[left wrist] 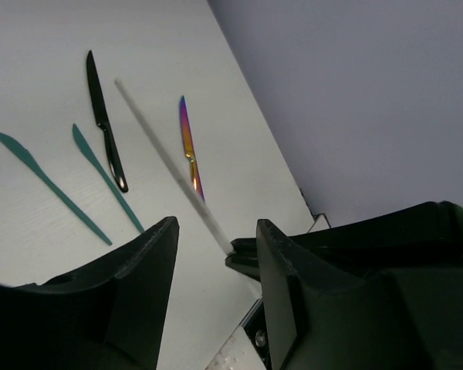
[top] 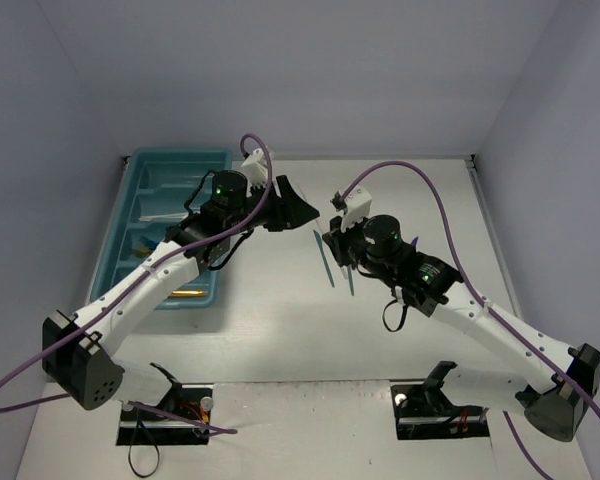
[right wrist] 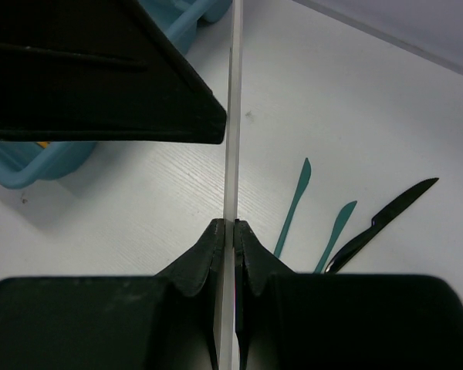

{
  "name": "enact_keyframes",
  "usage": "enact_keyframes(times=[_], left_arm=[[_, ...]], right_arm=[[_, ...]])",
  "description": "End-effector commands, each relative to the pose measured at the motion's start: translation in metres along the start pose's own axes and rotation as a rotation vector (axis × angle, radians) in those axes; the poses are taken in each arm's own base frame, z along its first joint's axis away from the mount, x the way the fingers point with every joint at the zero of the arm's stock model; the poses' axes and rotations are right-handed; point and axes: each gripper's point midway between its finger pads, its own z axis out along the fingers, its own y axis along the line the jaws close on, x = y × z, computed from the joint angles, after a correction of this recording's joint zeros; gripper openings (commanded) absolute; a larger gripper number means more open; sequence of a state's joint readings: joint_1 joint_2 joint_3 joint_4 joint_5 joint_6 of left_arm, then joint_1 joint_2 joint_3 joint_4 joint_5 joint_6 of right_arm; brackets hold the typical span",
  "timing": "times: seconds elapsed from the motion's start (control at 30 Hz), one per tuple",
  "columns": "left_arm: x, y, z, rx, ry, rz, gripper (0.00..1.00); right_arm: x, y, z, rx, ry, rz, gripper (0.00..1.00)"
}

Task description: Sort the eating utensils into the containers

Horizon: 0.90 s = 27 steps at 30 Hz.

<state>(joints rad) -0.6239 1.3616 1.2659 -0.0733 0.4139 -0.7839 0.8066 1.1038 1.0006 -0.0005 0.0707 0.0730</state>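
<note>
White utensil [right wrist: 232, 116], type unclear: one end is hidden, only a thin edge-on strip shows, and from the top view it is lost against the table. Right gripper [right wrist: 230, 228] is clamped tight on the strip, holding it above the table just right of the cutlery tray [top: 170, 157]. Left gripper [left wrist: 216, 231] has jaws partly open. In its wrist view the strip runs toward the gap between the fingers; contact cannot be told. The left arm covers part of the tray's right side. A gold utensil [top: 187, 293] peeks out at the tray's near end; other contents are hard to make out. Further right of the tray, flat on the table, lie a pair of teal knives [left wrist: 89, 150], a black knife [left wrist: 104, 127] and an iridescent purple knife [left wrist: 189, 150], side by side, not touching. Table [top: 280, 330] is white with faint grain. Pale lavender-grey walls [top: 300, 70] stand on three sides. The tray sits near the far-left corner, with open tabletop to its right and nearer than it.
</note>
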Motion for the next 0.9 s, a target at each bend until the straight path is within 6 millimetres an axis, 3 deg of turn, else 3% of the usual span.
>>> enact_keyframes(times=[0.0, 0.3, 0.87], left_arm=[[-0.026, -0.041, 0.005, 0.122, -0.104, 0.008, 0.38], [-0.011, -0.040, 0.018, 0.112, -0.070, -0.013, 0.26], [0.002, -0.019, 0.026, 0.043, -0.041, -0.056, 0.27]], right_arm=[[-0.026, 0.006, -0.002, -0.028, -0.101, 0.002, 0.00], [-0.024, 0.005, 0.000, -0.018, -0.104, 0.005, 0.00], [-0.021, -0.005, 0.001, 0.040, -0.109, 0.012, 0.00]])
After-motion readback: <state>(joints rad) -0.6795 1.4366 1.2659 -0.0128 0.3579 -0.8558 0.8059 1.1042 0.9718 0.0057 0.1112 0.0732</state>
